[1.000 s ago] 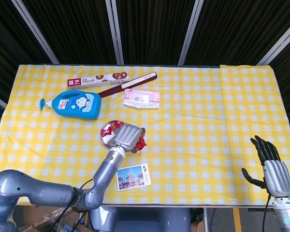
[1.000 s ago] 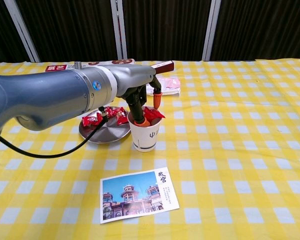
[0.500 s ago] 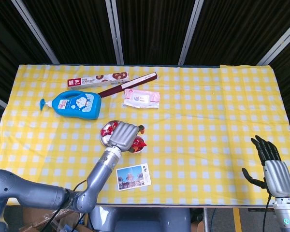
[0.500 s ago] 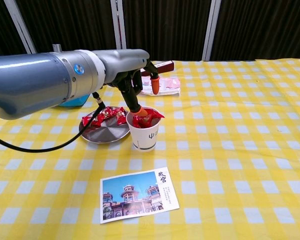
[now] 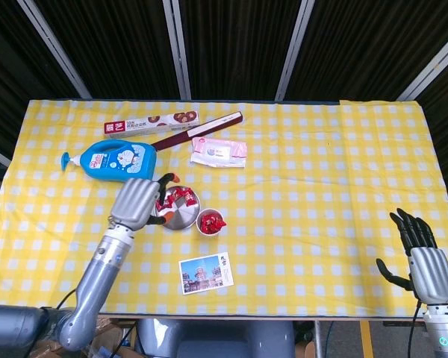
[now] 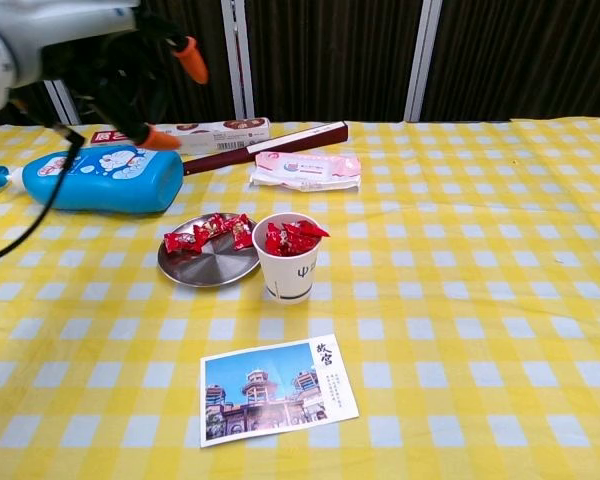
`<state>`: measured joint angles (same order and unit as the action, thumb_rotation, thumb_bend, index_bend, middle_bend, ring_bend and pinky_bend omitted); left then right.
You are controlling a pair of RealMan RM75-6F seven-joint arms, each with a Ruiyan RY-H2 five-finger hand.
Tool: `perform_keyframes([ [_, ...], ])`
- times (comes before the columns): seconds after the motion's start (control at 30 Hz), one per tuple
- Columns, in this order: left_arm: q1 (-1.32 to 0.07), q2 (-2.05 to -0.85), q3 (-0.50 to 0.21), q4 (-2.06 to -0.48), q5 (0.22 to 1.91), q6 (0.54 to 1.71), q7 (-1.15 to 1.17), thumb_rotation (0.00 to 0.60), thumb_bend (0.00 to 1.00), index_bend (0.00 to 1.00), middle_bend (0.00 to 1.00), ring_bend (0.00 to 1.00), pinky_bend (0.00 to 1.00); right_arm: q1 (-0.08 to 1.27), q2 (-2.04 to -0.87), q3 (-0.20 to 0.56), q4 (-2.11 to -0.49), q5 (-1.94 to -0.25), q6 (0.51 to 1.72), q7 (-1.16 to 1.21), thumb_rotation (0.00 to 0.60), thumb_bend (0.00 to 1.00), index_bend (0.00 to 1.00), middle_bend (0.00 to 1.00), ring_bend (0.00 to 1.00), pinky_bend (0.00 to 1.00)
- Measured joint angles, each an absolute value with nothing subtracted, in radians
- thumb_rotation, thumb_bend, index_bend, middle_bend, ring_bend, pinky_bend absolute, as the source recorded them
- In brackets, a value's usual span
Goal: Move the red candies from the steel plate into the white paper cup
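Candies (image 5: 175, 198) on the steel plate (image 5: 184, 217) lie just right of our left hand (image 5: 137, 202), its fingers spread and empty; right hand (image 5: 421, 253), open, sits well apart.

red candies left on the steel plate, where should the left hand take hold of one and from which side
From above, pinching a wrapper's twisted end between the fingers. The candies lie flat, bunched along the far rim of the shallow plate, so a side approach would meet the rim or the cup to their right. The left hand sits beside the plate.
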<state>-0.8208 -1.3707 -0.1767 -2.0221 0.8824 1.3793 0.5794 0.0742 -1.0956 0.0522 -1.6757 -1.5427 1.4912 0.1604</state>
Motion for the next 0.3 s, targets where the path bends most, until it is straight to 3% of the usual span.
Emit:
perform_keyframes([
  [0.1, -0.717, -1.302, -0.073, -2.030, 1.041, 1.446, 0.514, 0.600, 0.18, 0.01, 0.06, 0.12, 0.26, 0.074, -1.102, 0.050, -1.669, -1.545, 1.491, 0.132, 0.600, 0.39, 0.00, 0.00, 0.00, 0.00],
  [0.2, -0.592, -1.237, 0.051, -2.003, 1.210, 1.527, 0.431, 0.600, 0.14, 0.00, 0.00, 0.01, 0.10, 0.075, -1.111, 0.049, -1.658, -1.550, 1.494, 0.089, 0.600, 0.39, 0.00, 0.00, 0.00, 0.00],
  [0.3, -0.458, -1.188, 0.171, -1.926, 1.351, 1.616, 0.343, 0.600, 0.12, 0.00, 0.00, 0.00, 0.04, 0.074, -1.126, 0.047, -1.643, -1.558, 1.501, 0.039, 0.600, 0.39, 0.00, 0.00, 0.00, 0.00],
])
